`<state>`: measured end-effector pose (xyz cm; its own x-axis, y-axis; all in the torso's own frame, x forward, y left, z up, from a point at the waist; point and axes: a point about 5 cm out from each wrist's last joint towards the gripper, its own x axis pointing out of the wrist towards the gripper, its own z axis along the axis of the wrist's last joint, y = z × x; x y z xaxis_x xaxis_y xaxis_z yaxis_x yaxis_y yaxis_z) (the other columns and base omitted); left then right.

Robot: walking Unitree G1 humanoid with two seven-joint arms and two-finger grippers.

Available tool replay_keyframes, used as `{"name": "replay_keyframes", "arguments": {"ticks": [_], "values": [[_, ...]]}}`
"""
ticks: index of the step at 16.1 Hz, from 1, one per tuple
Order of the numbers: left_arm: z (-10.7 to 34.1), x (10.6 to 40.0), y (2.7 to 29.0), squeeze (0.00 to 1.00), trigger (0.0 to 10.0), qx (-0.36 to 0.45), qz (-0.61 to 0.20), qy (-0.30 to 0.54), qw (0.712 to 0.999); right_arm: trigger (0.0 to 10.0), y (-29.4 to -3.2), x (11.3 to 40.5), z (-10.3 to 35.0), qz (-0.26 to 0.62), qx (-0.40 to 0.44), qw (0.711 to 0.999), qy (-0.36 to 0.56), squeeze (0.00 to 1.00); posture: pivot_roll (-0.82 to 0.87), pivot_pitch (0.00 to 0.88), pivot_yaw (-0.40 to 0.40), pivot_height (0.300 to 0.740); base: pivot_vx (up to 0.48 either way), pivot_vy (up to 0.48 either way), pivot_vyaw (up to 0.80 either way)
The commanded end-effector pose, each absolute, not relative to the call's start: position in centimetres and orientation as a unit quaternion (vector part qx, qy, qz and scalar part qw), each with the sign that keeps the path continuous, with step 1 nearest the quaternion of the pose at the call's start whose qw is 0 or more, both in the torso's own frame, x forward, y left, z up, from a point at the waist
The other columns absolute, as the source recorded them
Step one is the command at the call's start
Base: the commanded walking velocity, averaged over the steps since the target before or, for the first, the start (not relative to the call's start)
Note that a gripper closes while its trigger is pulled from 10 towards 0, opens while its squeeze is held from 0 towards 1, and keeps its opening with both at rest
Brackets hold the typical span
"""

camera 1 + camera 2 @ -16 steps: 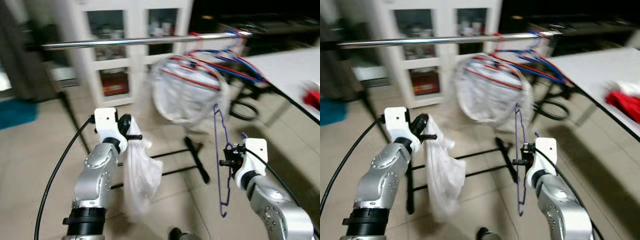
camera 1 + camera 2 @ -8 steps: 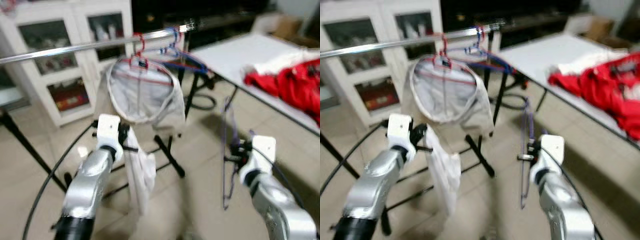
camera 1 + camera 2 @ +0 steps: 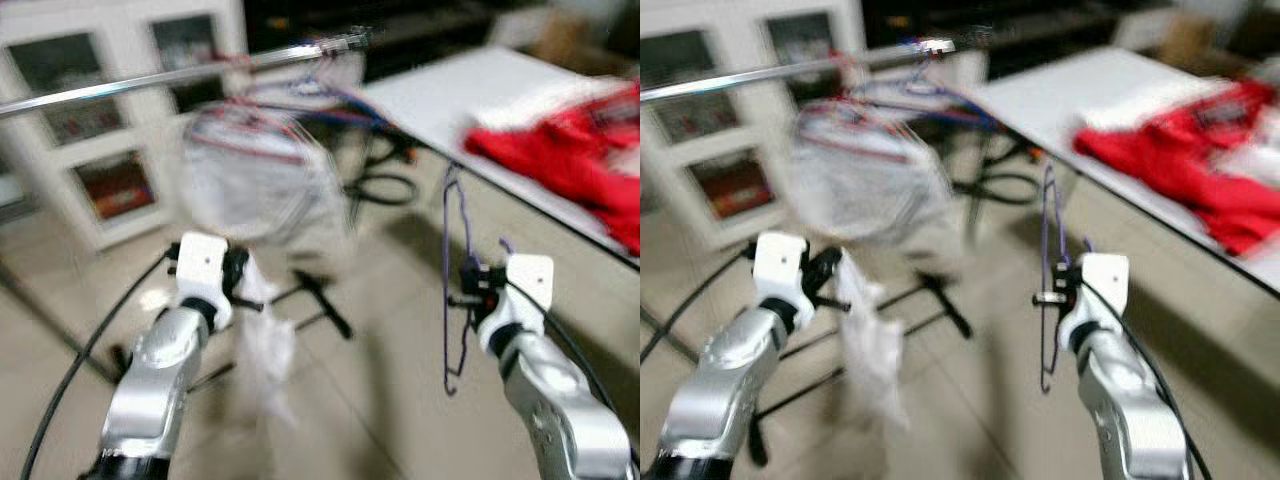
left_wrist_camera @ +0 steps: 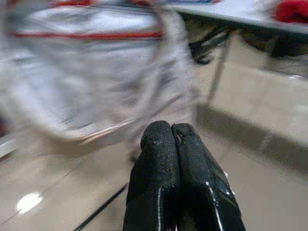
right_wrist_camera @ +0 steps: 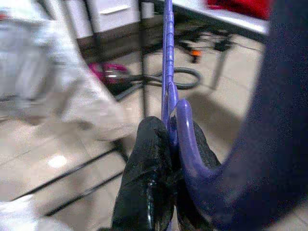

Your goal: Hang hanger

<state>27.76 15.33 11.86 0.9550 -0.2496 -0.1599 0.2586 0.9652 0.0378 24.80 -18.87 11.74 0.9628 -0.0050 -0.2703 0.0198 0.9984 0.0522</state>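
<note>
My right gripper (image 3: 465, 298) is shut on a thin purple hanger (image 3: 445, 240), which stands upright at my right, shoulder end up; the hanger's bar (image 5: 167, 57) runs between the black fingers (image 5: 149, 159). My left gripper (image 3: 248, 290) is shut on a white cloth (image 3: 262, 345) that dangles below it; its fingers (image 4: 156, 159) are pressed together. Ahead and above runs a silver rail (image 3: 180, 75). A white garment on a red hanger (image 3: 255, 175) hangs from it, with blue hangers (image 3: 320, 95) near its right end. Both grippers are well below the rail.
A white table (image 3: 450, 95) stands on the right with a red garment (image 3: 560, 150) on it. White glass-door cabinets (image 3: 90, 110) stand behind the rail. The rack's black legs (image 3: 320, 300) cross the tiled floor. The eye views are blurred.
The whole picture has shifted and blurred, so the camera moved. Both grippers keep the same hold and much the same pose.
</note>
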Motion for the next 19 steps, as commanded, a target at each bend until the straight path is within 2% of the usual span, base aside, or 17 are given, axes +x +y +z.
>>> {"name": "replay_keyframes", "arguments": {"ticks": [1,9,14,17,19], "values": [[12.9,27.9,14.9,0.00,10.0,0.027,-0.139,0.052,0.989,10.0,-18.7,24.7,12.2,-0.003,0.033,0.991,0.132,0.00,0.03,0.000,-0.027,0.740,0.000,0.000,-0.77],[13.2,28.6,14.5,0.00,10.0,0.025,-0.151,0.043,0.987,10.0,-18.6,25.0,12.6,0.009,0.004,0.992,0.124,0.00,0.02,0.000,-0.025,0.740,0.290,0.000,-0.77],[13.5,29.1,14.5,0.00,10.0,0.019,-0.145,0.034,0.989,10.0,-18.1,25.3,12.9,0.034,-0.019,0.992,0.116,0.00,0.02,0.000,-0.031,0.740,0.376,0.000,0.00],[14.5,29.7,14.6,0.00,10.0,0.019,-0.148,0.017,0.989,10.0,-18.0,25.4,13.4,0.047,-0.018,0.993,0.111,0.00,0.02,0.000,-0.032,0.740,0.387,0.000,-0.66],[16.0,30.8,14.4,0.00,10.0,0.019,-0.154,-0.007,0.988,10.0,-17.8,25.6,14.4,0.086,-0.028,0.992,0.086,0.00,0.02,0.000,-0.031,0.740,0.388,0.000,-0.78]]}}
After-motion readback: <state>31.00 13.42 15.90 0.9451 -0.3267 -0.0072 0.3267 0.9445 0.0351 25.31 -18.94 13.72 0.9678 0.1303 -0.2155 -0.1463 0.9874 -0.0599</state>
